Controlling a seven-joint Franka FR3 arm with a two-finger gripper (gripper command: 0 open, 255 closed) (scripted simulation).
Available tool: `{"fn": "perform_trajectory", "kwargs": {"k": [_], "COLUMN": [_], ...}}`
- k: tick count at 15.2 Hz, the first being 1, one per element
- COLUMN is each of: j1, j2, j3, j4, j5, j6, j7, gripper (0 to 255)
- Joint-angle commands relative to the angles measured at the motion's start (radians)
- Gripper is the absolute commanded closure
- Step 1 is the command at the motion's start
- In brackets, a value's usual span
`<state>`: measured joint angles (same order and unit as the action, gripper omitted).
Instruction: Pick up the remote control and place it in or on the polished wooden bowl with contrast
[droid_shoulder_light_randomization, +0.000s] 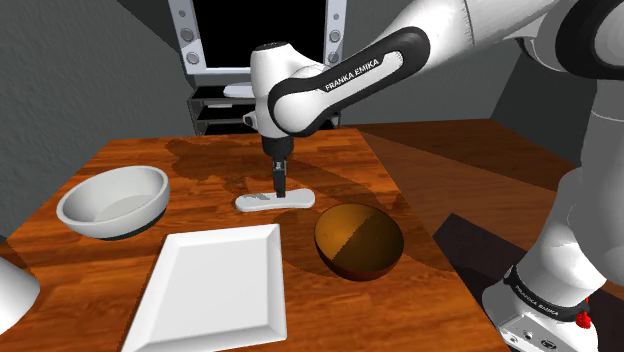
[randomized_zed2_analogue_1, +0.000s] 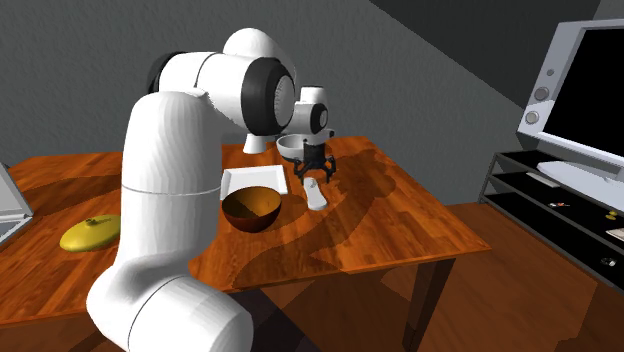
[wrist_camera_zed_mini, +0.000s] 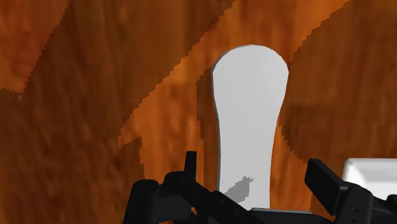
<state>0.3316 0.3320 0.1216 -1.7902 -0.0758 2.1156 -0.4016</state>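
The remote control (droid_shoulder_light_randomization: 262, 202) (randomized_zed2_analogue_1: 316, 196) is a plain white, long flat piece lying on the wooden table (droid_shoulder_light_randomization: 130, 160). My gripper (droid_shoulder_light_randomization: 281, 190) (randomized_zed2_analogue_1: 314, 172) has come down over its middle. In the wrist view the gripper (wrist_camera_zed_mini: 254, 168) is open: the remote (wrist_camera_zed_mini: 248, 114) runs between the two black fingers, and a gap shows on each side. The wooden bowl (droid_shoulder_light_randomization: 358, 240) (randomized_zed2_analogue_1: 250, 208), orange-brown inside with a darker half, stands upright on the table a short way from the remote, toward the stand.
A white bowl (droid_shoulder_light_randomization: 112, 200) (randomized_zed2_analogue_1: 293, 146) sits at the shoulder view's left. A white square plate (droid_shoulder_light_randomization: 215, 285) (randomized_zed2_analogue_1: 255, 180) lies beside the wooden bowl. A yellow lid-like thing (randomized_zed2_analogue_1: 90, 232) rests near the stand. A TV (randomized_zed2_analogue_1: 590, 80) on a shelf unit (droid_shoulder_light_randomization: 215, 105) stands beyond the table.
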Motion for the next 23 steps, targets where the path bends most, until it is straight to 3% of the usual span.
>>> {"fn": "perform_trajectory", "kwargs": {"k": [1,8,16,17,23], "j1": [0.011,0.013,0.013,0.013,0.013], "j2": [0.041,0.088,0.088,0.088,0.088], "j3": [0.009,0.005,0.005,0.005,0.005], "j4": [0.042,0.004,0.004,0.004,0.004], "j5": [-0.006,-0.015,-0.015,-0.015,-0.016], "j6": [0.001,0.084,0.084,0.084,0.085], "j7": [-0.013,-0.007,-0.007,-0.007,-0.007], "gripper": [0,0,0,255,255]}}
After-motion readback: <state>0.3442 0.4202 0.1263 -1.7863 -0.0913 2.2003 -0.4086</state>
